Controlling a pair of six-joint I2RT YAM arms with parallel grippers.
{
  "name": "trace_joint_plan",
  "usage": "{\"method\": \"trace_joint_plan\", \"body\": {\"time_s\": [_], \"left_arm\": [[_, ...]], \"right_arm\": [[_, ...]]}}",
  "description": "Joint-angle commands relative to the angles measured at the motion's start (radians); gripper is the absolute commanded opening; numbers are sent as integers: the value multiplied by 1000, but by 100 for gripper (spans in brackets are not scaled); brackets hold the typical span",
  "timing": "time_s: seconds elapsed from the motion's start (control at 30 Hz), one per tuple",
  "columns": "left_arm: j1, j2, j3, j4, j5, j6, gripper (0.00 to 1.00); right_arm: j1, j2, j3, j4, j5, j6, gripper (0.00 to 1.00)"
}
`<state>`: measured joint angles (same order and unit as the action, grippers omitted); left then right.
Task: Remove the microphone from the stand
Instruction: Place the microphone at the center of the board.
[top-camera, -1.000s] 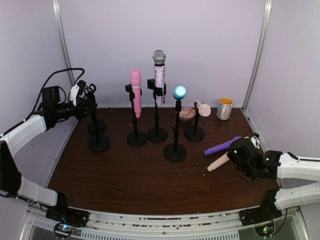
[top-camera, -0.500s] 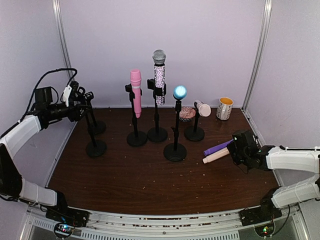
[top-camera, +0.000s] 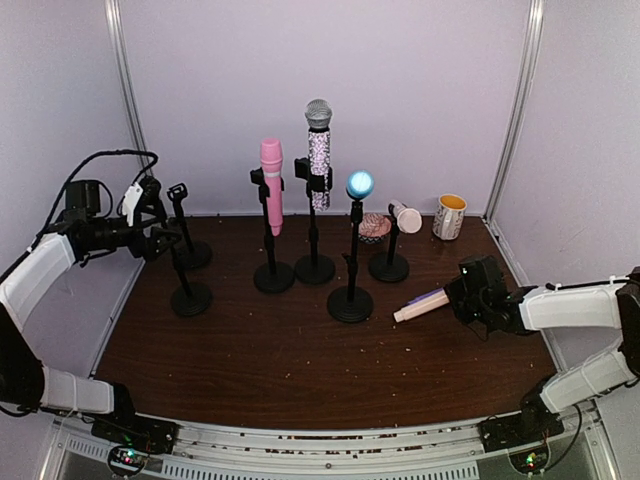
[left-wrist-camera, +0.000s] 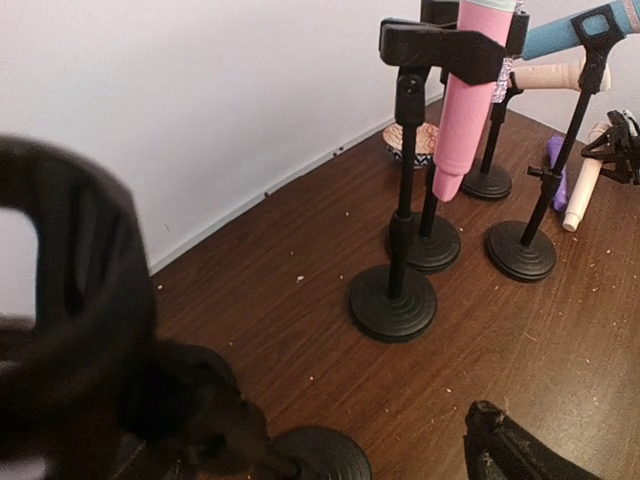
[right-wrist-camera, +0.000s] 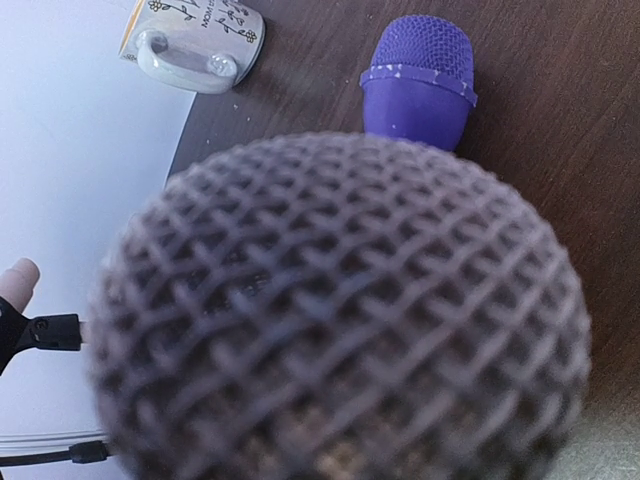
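My right gripper (top-camera: 463, 298) is shut on a beige microphone (top-camera: 421, 306), low over the table at the right; its grey mesh head (right-wrist-camera: 340, 320) fills the right wrist view and hides the fingers. A purple microphone (top-camera: 432, 296) lies on the table just behind it. My left gripper (top-camera: 158, 240) is open at the far left, around an empty black stand (top-camera: 190, 298) whose base (left-wrist-camera: 315, 455) sits between the fingers. On stands stand a pink microphone (top-camera: 271, 185), a glittery silver one (top-camera: 318, 150), a blue-headed one (top-camera: 359, 184) and a tilted cream one (top-camera: 405, 216).
A second empty stand (top-camera: 194, 254) is behind the left one. A white mug (top-camera: 449, 216) and a small patterned bowl (top-camera: 374, 227) sit at the back right. White walls close the table on three sides. Crumbs dot the brown tabletop (top-camera: 300, 370).
My left gripper has opened and let go of the empty stand, which came down and left and now stands alone. My right gripper has carried the beige microphone left, toward the purple one.
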<state>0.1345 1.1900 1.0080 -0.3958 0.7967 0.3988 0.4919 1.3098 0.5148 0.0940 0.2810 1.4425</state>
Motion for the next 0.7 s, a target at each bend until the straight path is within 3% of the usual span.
{"method": "trace_joint_plan", "body": {"time_s": [0.0, 0.2, 0.37, 0.67], "left_arm": [[66, -35, 70, -127, -9, 30, 98], [96, -57, 208, -281, -110, 68, 98], [95, -59, 290, -291, -67, 55, 96], [8, -12, 131, -272, -166, 163, 88]], "right_arm": [[-17, 19, -26, -76, 8, -60, 39], [-26, 27, -24, -58, 5, -72, 45], [-28, 37, -24, -46, 6, -83, 47], [-36, 20, -33, -29, 8, -82, 48]]}}
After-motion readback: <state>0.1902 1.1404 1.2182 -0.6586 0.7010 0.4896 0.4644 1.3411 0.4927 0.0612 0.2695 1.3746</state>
